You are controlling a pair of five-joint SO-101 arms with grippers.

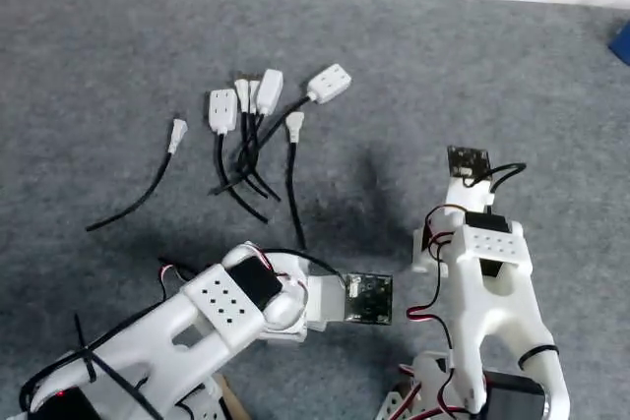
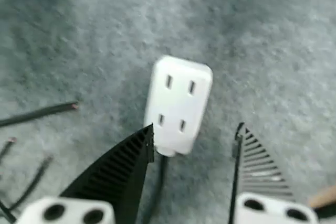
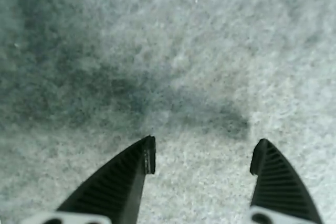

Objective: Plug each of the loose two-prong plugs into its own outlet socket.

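High view: grey fuzzy bench [image 1: 98,66]. At far centre is a socket bunch [image 1: 223,110] with two-prong plugs [image 1: 294,123], their black cords tangled. 1 lone plug [image 1: 178,133] lies apart to the left of it. The left arm [image 1: 236,302] is near left, wrist stretched right toward near centre. The right arm [image 1: 487,263] is near right, pointing far, well apart from the bunch.

Left wrist view: the left end effector [image 2: 195,128] is spread wide and holds nothing. An outlet socket [image 2: 178,103] lies flat on the bench, slots up, 4 slots in 2 pairs. Its cord [image 2: 157,182] runs out between the jaws. 1 fingertip [image 2: 139,150] sits at the socket's cord-end corner; cannot tell if it is touching or just beside. The other jaw stands apart from the socket. Cut cord ends [image 2: 42,111] lie off to one side.

Right wrist view: the right end effector [image 3: 205,142] is spread wide with nothing in it, over bare bench with a dark shadow patch.

Step in hand, as I judge it: the left grabs this socket.
- Shift sideways so the body is centred between the jaws, not off one corner.
- Close across the narrow sides at the cord end, leaving all 4 slots uncovered.
- Hold it flat and firm so it won't slide when pushed.
- The right then needs a plug, gripped by the body with prongs out and lined up with 1 slot pair.
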